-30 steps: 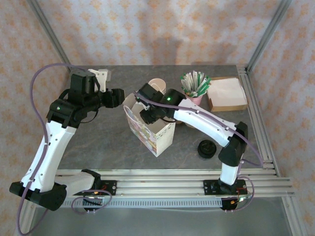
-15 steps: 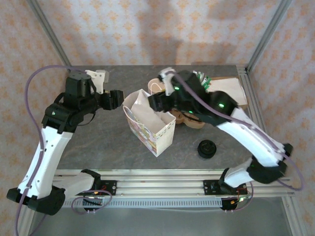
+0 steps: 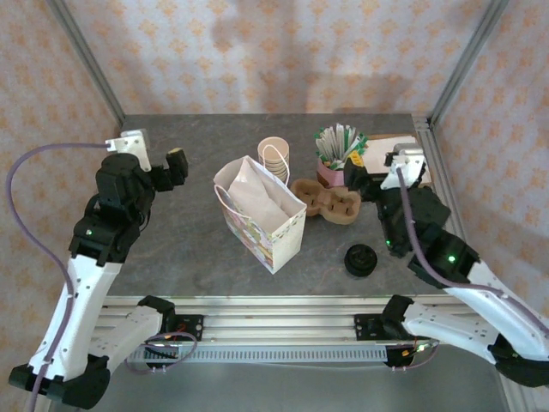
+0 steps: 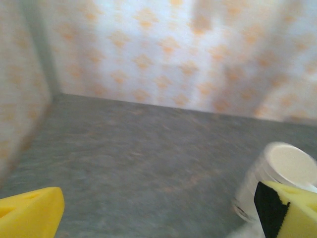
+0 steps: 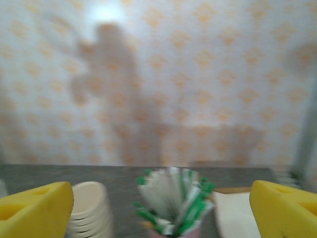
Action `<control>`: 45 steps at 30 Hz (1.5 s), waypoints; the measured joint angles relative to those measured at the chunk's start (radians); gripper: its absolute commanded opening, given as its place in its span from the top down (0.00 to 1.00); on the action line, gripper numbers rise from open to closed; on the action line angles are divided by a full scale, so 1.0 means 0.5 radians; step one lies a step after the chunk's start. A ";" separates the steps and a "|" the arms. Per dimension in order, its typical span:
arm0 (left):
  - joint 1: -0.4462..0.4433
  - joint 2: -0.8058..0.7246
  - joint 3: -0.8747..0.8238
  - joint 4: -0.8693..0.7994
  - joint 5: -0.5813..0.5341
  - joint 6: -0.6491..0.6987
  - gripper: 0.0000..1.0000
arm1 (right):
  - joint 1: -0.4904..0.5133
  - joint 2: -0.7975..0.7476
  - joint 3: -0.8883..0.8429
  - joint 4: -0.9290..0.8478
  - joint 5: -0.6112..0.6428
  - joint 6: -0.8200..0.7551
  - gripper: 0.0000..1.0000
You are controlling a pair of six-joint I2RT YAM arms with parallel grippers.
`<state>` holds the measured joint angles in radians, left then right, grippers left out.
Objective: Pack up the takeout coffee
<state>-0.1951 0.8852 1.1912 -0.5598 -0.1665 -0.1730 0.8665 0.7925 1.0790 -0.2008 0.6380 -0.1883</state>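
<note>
The takeout coffee is hidden from me. A patterned paper bag stands open at mid-table. My left gripper hangs well to the bag's left, pointing toward the back wall. In the left wrist view the left gripper is open, with bare table between its yellow pads. My right gripper sits right of the bag, beside the cardboard cup carrier. In the right wrist view the right gripper is open with nothing between its pads.
A stack of lidless beige cups stands behind the bag. A pink cup of green-and-white packets stands further right, with napkins beyond it. A low stack of black lids lies front right. Frame posts rise at the back corners.
Both arms pulled away from the bag, the left to the left and the right back to the right. Both grippers opened wide. The cup carrier is now uncovered.
</note>
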 measured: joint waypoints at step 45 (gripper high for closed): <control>0.359 1.133 -1.661 2.530 -0.074 0.179 0.00 | -1.752 1.501 -1.521 2.309 -1.112 0.383 0.01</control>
<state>-0.0158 1.4517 0.3607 0.7052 -0.2035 -0.0837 -0.0093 1.5429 0.3183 0.9539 0.0818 0.0032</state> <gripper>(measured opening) 0.999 0.993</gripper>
